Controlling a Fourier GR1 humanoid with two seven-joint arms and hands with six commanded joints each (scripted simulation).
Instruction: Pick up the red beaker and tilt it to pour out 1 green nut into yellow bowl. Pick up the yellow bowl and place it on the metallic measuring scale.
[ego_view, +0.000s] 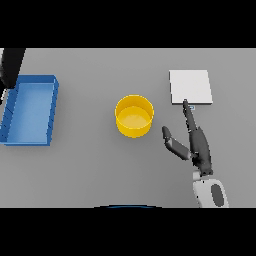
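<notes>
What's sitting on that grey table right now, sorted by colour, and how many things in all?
Yellow: 1, the yellow bowl
Blue: 1, the blue tray
Light grey: 1, the metallic measuring scale
Total: 3
No red beaker shows. The right hand rests by the scale with fingers straight.

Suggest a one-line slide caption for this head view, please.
Open right hand beside the yellow bowl, fingertips at the scale; blue tray far left.

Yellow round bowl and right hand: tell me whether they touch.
Apart. In the head view, bare grey table shows between the yellow round bowl and the right hand, whose straight fingers point toward the flat metallic scale.
</notes>
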